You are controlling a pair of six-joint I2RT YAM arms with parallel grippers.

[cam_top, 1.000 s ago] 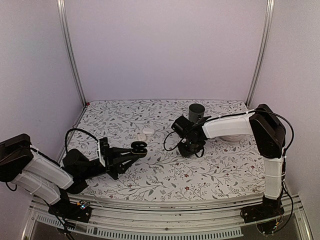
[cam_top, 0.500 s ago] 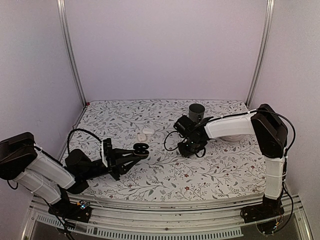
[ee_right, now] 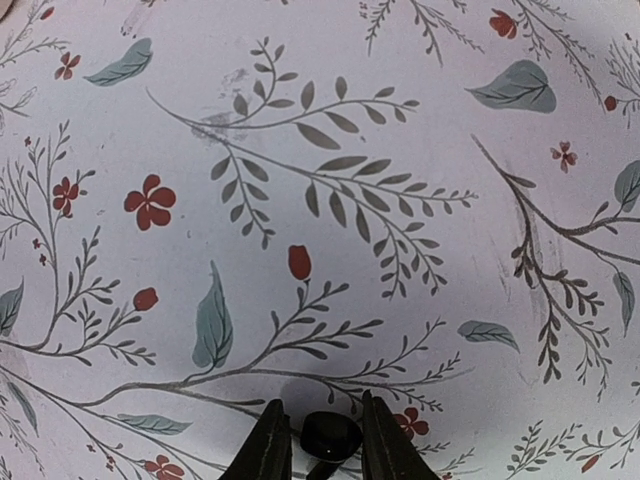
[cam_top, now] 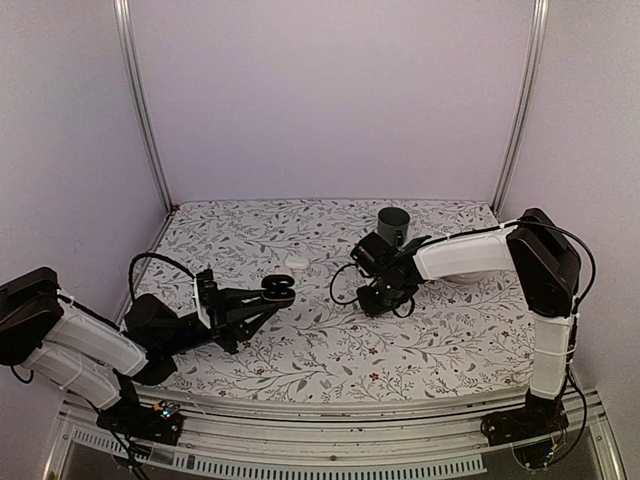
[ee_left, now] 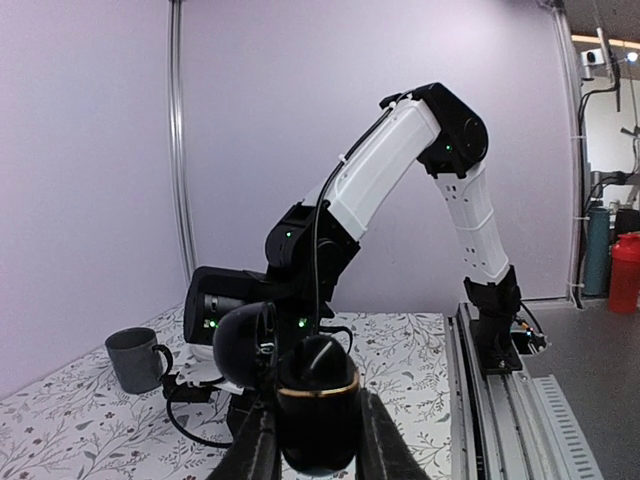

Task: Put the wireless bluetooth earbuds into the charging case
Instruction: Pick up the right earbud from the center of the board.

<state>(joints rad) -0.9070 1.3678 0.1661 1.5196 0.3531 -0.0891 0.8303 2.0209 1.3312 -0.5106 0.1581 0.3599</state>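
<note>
The black earbud point(ee_right: 331, 433) sits loose between the fingers of the right tool point(ee_right: 320, 442), which are drawn in narrow around it and point down, close over the flowered surface point(ee_right: 420, 130). The earbud looks tiny, light, hard and glossy, so it will likely slip or twist if squeezed off-centre. A grip across its rounded body seems the only hold, and that leaves little of it free for seating. The left tool point(ee_left: 316, 445) is clamped tight on the lower half of the black charging case point(ee_left: 318, 395), which appears raised off the surface with its lid point(ee_left: 243, 345) standing open on the far side. The case is a smooth, stiff pebble that could probably turn in the grip if pushed hard, so any pressing in should be gentle. Between the two tools there is open room, well away from the surface's edges. A grey mug point(ee_left: 138, 358) stands beyond the right tool, and a small white thing point(cam_top: 296, 261), too small to name, lies on the surface just beyond the left tool's tip.
</note>
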